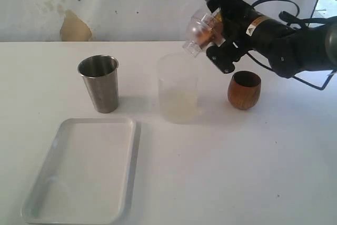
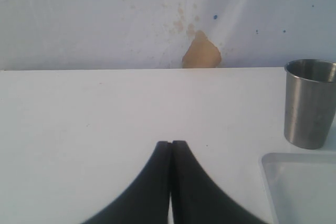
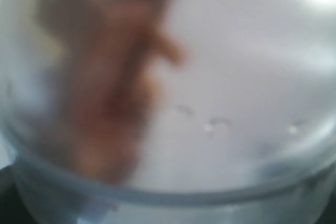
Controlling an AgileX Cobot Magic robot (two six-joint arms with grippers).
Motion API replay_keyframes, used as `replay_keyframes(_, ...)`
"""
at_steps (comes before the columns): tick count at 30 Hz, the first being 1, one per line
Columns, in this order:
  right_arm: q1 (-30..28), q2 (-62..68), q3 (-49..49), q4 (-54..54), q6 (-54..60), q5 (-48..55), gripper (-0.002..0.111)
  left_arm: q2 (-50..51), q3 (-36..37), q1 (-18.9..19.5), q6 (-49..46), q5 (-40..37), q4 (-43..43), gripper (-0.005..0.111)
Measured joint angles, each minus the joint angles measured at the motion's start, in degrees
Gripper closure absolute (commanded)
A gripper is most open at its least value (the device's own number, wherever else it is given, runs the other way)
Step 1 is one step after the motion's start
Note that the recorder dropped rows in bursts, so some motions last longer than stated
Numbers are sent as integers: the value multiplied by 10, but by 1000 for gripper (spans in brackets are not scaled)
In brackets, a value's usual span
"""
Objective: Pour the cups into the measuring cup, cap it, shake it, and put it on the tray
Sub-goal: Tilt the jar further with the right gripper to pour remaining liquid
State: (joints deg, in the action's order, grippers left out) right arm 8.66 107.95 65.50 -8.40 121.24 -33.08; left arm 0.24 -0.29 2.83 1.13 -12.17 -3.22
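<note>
The clear measuring cup [image 1: 178, 90] stands mid-table with pale liquid in its lower part. Just above its far right rim my right gripper [image 1: 204, 34] is gripping a clear dome cap [image 1: 197, 30], held tilted; that cap [image 3: 210, 129] fills the right wrist view in a blur and hides the fingers. The brown wooden cup [image 1: 244, 89] stands upright to the right of the measuring cup. Left of it stands the steel tumbler [image 1: 100, 82] [image 2: 310, 103]. The white tray [image 1: 84, 169] [image 2: 304, 187] lies at the front left. My left gripper [image 2: 171, 144] is shut on nothing, well above bare table left of the tumbler.
A stained white wall [image 1: 131, 3] with a tan patch [image 1: 73, 27] [image 2: 201, 51] runs along the table's far edge. The right arm [image 1: 295, 46] and its cables hang over the wooden cup. White tabletop [image 1: 237, 172] lies at the front right.
</note>
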Motion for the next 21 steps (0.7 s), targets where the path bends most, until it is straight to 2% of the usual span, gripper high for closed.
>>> replay_keyframes(21, 5, 0, 0, -30, 0, 0, 108, 0, 0, 0, 0, 0, 0, 106)
